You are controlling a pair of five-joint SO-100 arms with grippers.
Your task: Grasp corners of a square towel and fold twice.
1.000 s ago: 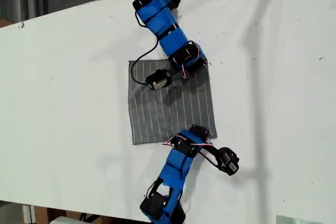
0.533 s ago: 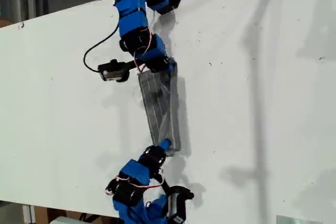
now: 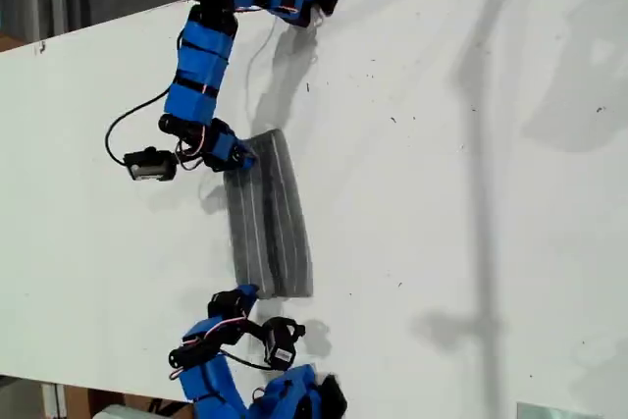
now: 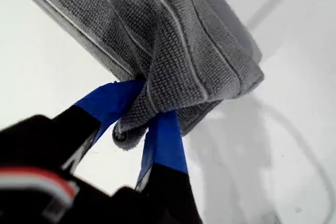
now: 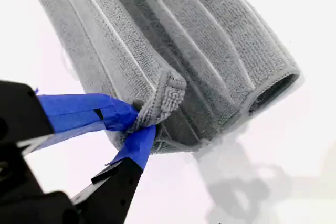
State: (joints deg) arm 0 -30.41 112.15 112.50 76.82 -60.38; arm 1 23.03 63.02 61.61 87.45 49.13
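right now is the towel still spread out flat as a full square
No, in the exterior view the towel is folded over into a narrow strip on the white table, with a claw at each end.

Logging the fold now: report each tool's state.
My first gripper: shut on a corner of the towel.
My second gripper: shut on another towel corner.

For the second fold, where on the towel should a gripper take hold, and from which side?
The towel lies folded in a long strip. Probably best to pinch the two-layer corner at one short end, coming in from beyond that end with jaws across the edge. My first gripper and second gripper already pinch cloth at corners.
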